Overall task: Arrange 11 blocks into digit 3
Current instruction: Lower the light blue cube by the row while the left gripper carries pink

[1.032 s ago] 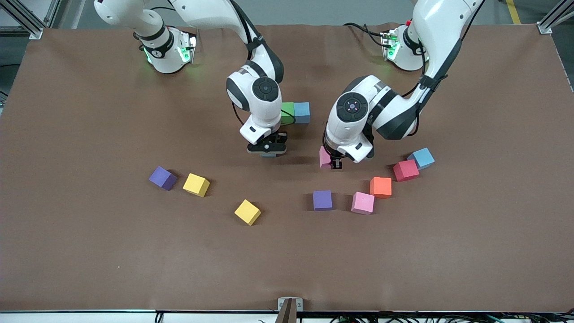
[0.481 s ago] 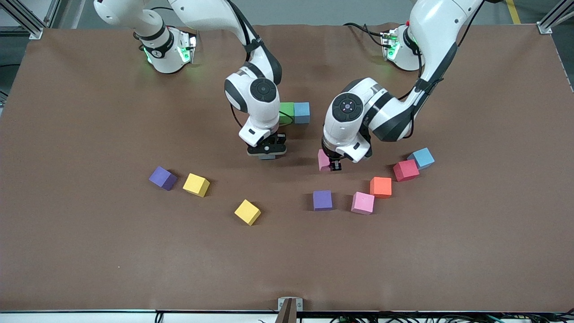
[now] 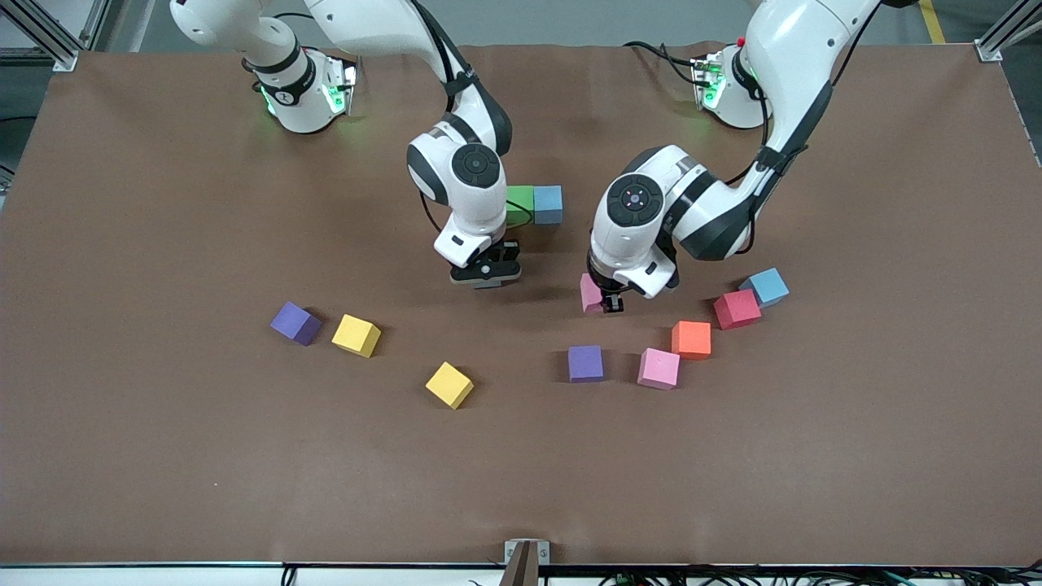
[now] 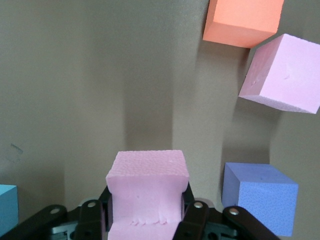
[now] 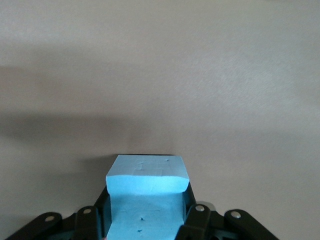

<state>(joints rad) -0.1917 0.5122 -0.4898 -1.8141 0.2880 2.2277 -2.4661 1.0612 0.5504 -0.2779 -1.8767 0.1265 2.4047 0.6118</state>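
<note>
The left arm reaches from its base toward the table's middle, forearm bent down, wrist vertical. The left gripper (image 3: 609,303) is closed on a pink matte foam cube (image 4: 147,192), squeezed between its fingers (image 4: 192,220) over the brown table cover (image 3: 163,456).

The right arm folds down likewise, its wrist pointing at the table. The right gripper (image 3: 486,279) is clamped on a light blue foam cube (image 5: 146,200), held over bare cover.

A green cube (image 3: 521,203) and another blue cube (image 3: 548,203) sit touching, side by side, near the bases. The remaining cubes lie scattered; no digit is formed.
</note>
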